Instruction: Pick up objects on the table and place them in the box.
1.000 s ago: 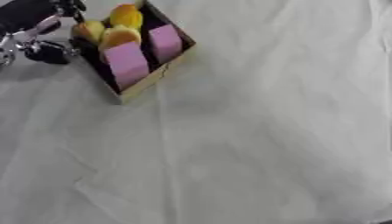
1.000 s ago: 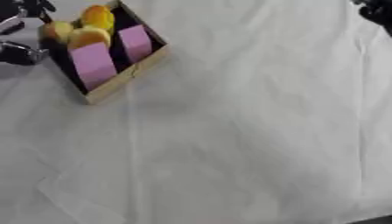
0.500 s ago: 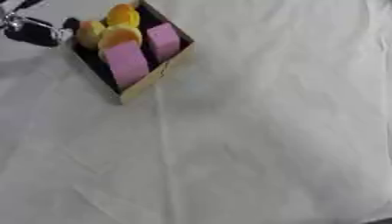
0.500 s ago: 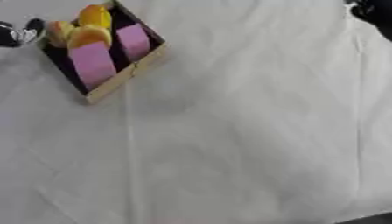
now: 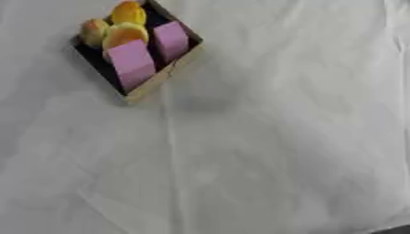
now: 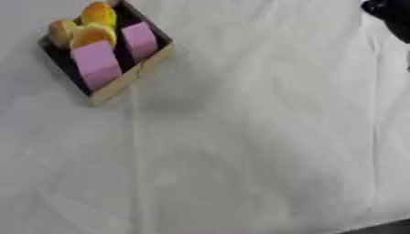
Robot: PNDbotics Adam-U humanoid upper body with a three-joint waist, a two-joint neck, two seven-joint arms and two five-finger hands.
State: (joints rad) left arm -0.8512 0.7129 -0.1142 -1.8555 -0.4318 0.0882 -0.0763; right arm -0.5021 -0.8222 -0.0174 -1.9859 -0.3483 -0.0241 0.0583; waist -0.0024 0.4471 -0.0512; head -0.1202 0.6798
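Note:
A shallow wooden box (image 5: pixel 163 78) with a dark inside lies askew at the upper left of the white cloth. In it are a large pink block (image 5: pixel 132 62), a smaller pink block (image 5: pixel 170 40) and three round orange-yellow pieces (image 5: pixel 122 34) packed at its far end. No loose object shows on the cloth. My left hand appears in neither view. A black shape at the top right corner of the right eye view is part of my right hand (image 6: pixel 389 11), far from the box; its outline is too cut off to read.
The wrinkled white tablecloth (image 5: pixel 240 160) fills nearly the whole view. A dark strip of the table's front edge (image 5: pixel 394 230) shows at the bottom right corner.
My left hand, which was beside the box's upper left corner, has drawn back out of the view. The box and its contents have not moved.

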